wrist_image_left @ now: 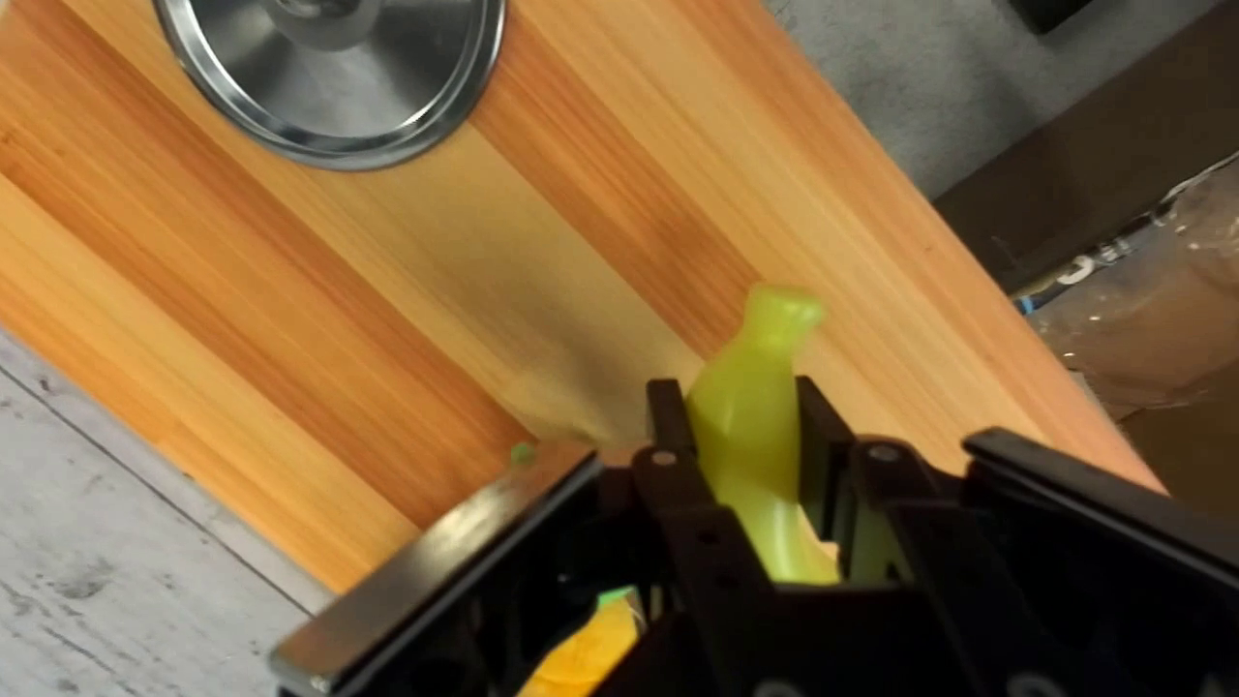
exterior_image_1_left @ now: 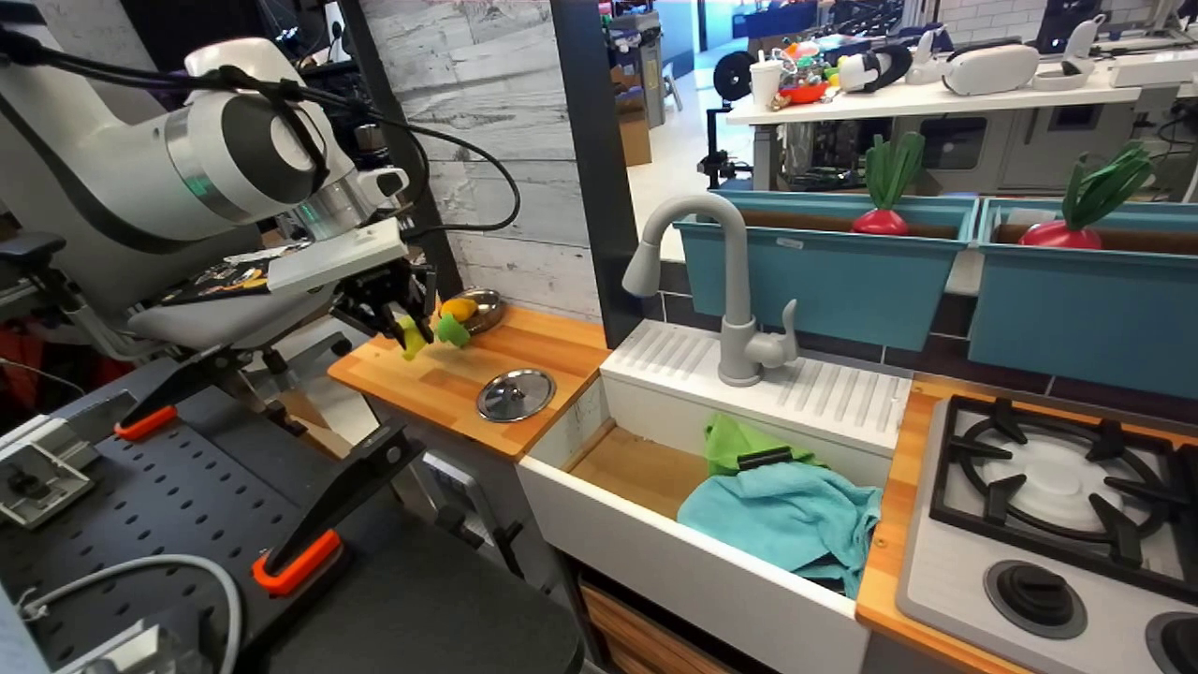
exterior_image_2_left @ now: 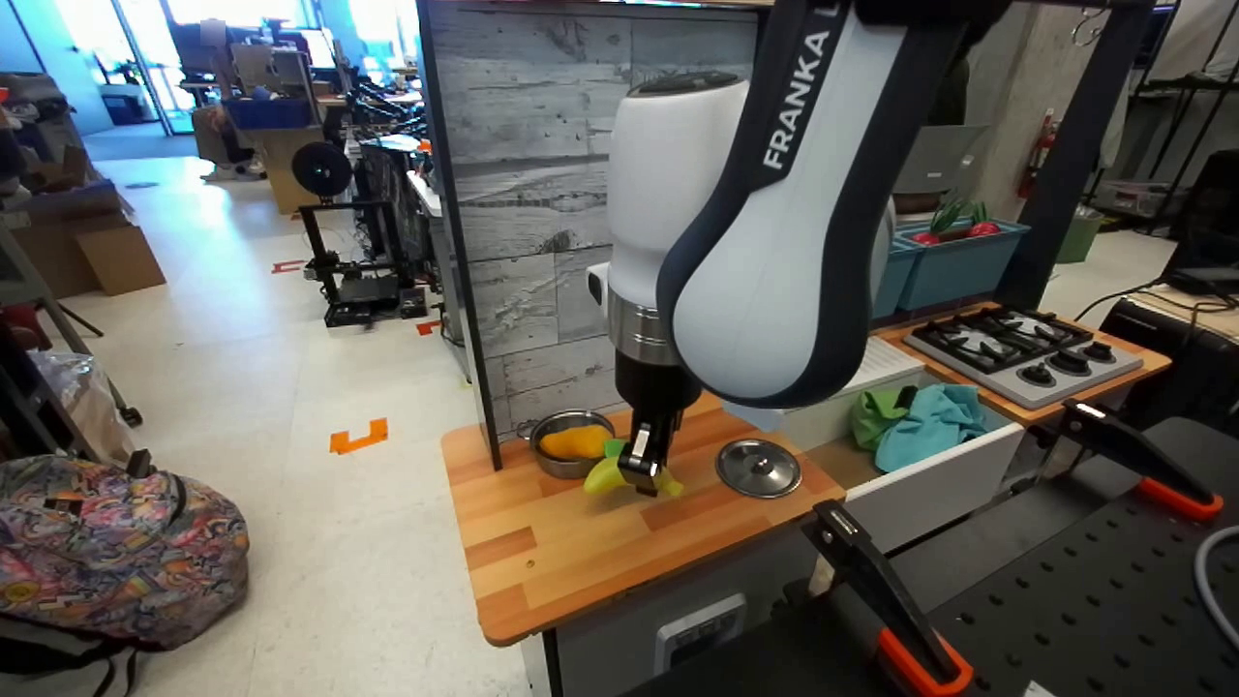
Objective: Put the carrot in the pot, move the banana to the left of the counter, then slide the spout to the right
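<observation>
The yellow banana [wrist_image_left: 745,436] sits between the fingers of my gripper [wrist_image_left: 738,402], which are closed against its sides. In both exterior views the gripper [exterior_image_1_left: 416,334] [exterior_image_2_left: 650,476] holds the banana [exterior_image_1_left: 409,339] [exterior_image_2_left: 604,476] low over the wooden counter [exterior_image_1_left: 426,379] [exterior_image_2_left: 581,557]; I cannot tell whether it touches. The orange carrot [exterior_image_2_left: 578,442] with its green top lies in the silver pot [exterior_image_2_left: 559,469] at the counter's back; carrot [exterior_image_1_left: 459,309] and pot [exterior_image_1_left: 489,315] also show beyond the gripper. The grey spout [exterior_image_1_left: 737,271] arches over the sink's back, pointing toward the counter side; the arm hides it elsewhere.
A metal lid [exterior_image_1_left: 517,395] [exterior_image_2_left: 759,469] lies on the counter near the sink. The white sink [exterior_image_1_left: 693,580] holds blue and green cloths [exterior_image_1_left: 786,510]. A stove [exterior_image_1_left: 1058,487] stands past the sink. A wooden wall panel [exterior_image_2_left: 542,242] rises behind the counter.
</observation>
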Robot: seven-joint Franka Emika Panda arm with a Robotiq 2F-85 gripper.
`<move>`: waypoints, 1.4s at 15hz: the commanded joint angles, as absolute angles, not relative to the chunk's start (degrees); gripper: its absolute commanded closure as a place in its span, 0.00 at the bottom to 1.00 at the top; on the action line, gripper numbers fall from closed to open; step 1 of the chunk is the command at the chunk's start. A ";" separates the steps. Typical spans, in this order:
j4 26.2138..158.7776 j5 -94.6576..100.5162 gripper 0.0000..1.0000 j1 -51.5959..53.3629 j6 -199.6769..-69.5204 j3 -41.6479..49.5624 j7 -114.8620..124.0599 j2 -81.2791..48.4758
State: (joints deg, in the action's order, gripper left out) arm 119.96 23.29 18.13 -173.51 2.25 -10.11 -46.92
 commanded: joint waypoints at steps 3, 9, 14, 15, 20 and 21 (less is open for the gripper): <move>114.18 22.12 0.93 10.96 -163.67 -4.96 -18.49 -50.02; 106.11 21.54 0.93 10.61 -153.78 -5.43 -19.44 -53.93; 100.12 21.81 0.93 11.45 -147.52 -4.77 -18.83 -57.12; 99.15 21.86 0.93 11.57 -146.30 -4.72 -18.83 -57.59; 96.62 22.52 0.25 12.50 -142.74 -4.11 -17.83 -58.43; 97.08 22.91 0.17 12.89 -142.90 -3.77 -17.31 -57.99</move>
